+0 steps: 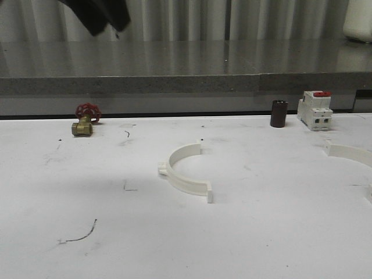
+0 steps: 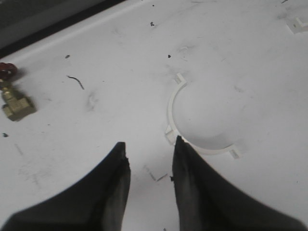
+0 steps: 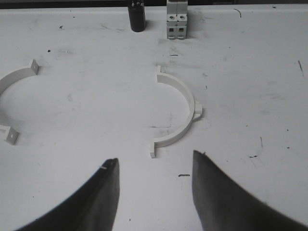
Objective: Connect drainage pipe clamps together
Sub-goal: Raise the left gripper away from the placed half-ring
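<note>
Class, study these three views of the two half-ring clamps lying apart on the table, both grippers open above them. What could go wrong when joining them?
1. The clamp halves lie flat and thin on the table; the left gripper or right gripper might slide off them.
2. Their flat ends may meet misaligned.
3. The breaker and dark cylinder stand near the right half; a sweep could topple them.

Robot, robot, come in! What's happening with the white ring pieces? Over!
Left gripper open, empty, above left clamp half. Right gripper open, empty, above right clamp half. Halves apart on the table, not joined. Nothing between them.
</note>
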Robot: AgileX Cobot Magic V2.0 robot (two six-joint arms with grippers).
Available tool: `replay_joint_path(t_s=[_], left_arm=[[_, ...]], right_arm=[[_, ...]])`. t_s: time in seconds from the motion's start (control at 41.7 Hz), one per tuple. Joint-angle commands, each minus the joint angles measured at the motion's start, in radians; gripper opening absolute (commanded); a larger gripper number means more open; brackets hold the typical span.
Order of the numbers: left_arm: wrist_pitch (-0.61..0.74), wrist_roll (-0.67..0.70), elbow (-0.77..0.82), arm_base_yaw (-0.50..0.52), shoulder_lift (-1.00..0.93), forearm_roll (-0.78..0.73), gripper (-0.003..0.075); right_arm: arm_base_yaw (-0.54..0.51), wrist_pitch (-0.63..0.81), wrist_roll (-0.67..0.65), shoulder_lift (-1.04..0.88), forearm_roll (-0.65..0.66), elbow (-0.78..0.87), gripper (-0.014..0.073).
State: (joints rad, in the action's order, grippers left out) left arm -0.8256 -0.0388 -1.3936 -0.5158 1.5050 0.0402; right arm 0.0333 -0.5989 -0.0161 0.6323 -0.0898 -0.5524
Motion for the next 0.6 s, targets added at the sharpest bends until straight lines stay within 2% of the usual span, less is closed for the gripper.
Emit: replay_joint_path(t_s=[0.0, 0.216, 0.575], left_arm=[[0.029, -0.069, 0.059, 0.015, -0.159, 0.012, 0.0221], [0.089, -0.074, 0.312, 0.017, -0.443, 0.012, 0.0221], [0.091, -0.074, 0.674, 0.017, -0.814, 0.014, 0.0221]], right_arm=[[-0.005, 0.066, 0.009, 0.007, 0.006, -0.033, 0.0386], [-0.005, 0.066, 0.009, 0.007, 0.006, -0.033, 0.0386], [-0.005, 0.067, 0.009, 0.007, -0.003, -0.033, 0.0386]])
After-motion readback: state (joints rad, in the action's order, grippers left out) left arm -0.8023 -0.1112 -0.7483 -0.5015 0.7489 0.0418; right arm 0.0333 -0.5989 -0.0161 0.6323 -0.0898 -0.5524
